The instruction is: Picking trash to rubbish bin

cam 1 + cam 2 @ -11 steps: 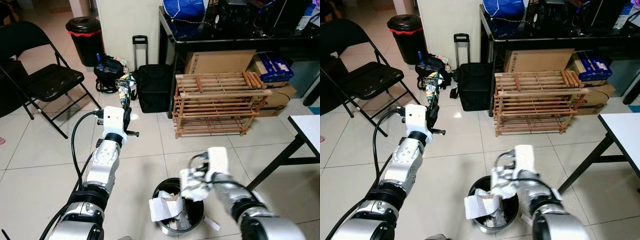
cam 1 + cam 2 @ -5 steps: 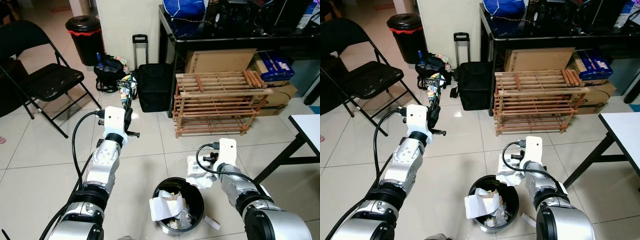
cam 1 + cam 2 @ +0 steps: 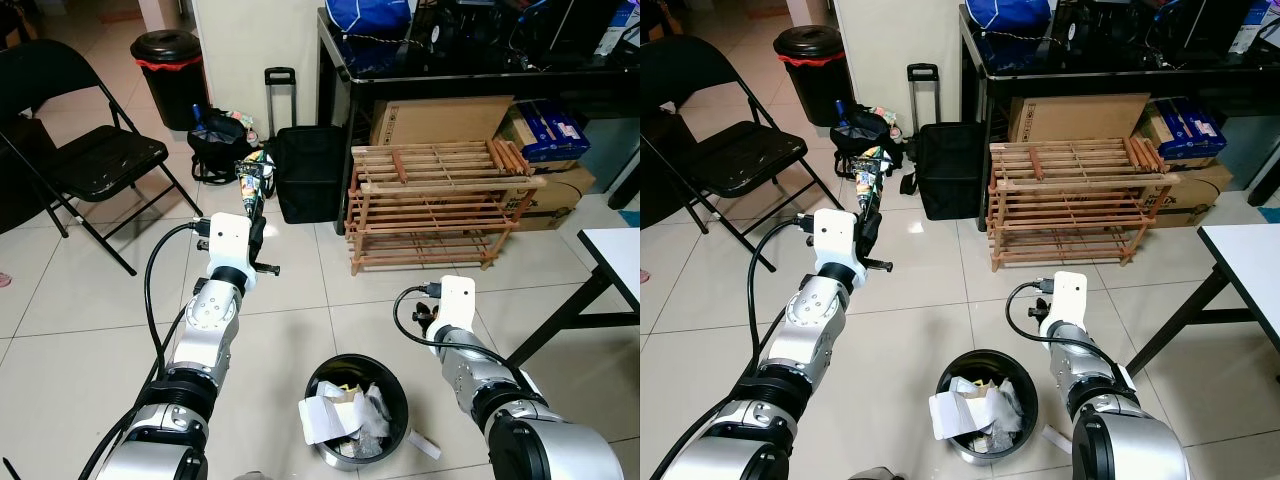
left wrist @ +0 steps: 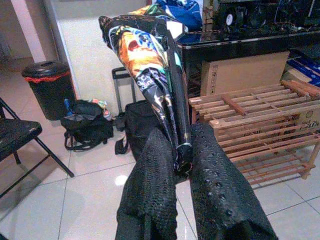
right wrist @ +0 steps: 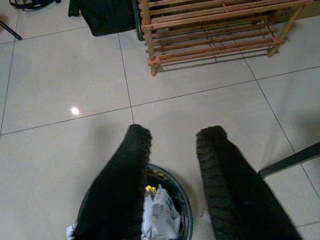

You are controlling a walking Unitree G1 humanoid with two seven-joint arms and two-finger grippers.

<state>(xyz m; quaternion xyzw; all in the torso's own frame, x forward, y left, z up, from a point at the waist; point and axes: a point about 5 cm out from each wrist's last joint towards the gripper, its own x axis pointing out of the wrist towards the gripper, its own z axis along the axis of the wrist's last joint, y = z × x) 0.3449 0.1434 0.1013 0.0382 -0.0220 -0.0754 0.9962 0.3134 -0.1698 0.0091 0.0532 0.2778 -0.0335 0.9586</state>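
A round black rubbish bin [image 3: 399, 392] stands on the tiled floor just in front of me, holding crumpled white paper [image 3: 323, 415] and other scraps. My left gripper [image 4: 180, 167] is raised ahead on the left, shut on the lower end of a colourful snack wrapper [image 3: 249, 178] that sticks up from its fingers. My right gripper [image 5: 173, 136] hangs just beyond the bin's far right rim, with its white wrist housing [image 3: 456, 299] above it. Its two black fingers stand open with nothing between them, and the bin [image 5: 186, 212] lies below them.
A wooden slatted rack [image 3: 440, 205] stands ahead on the right under a black desk [image 3: 450, 62]. Black bags [image 3: 306, 175] lean on the wall. A folding chair [image 3: 90, 160] is at the left, a tall black bin [image 3: 169, 75] behind it. A white table corner [image 3: 620, 255] is at right.
The crumpled white paper has left my right gripper and now lies in the bin. That arm swung forward off the bin. The left arm kept still.
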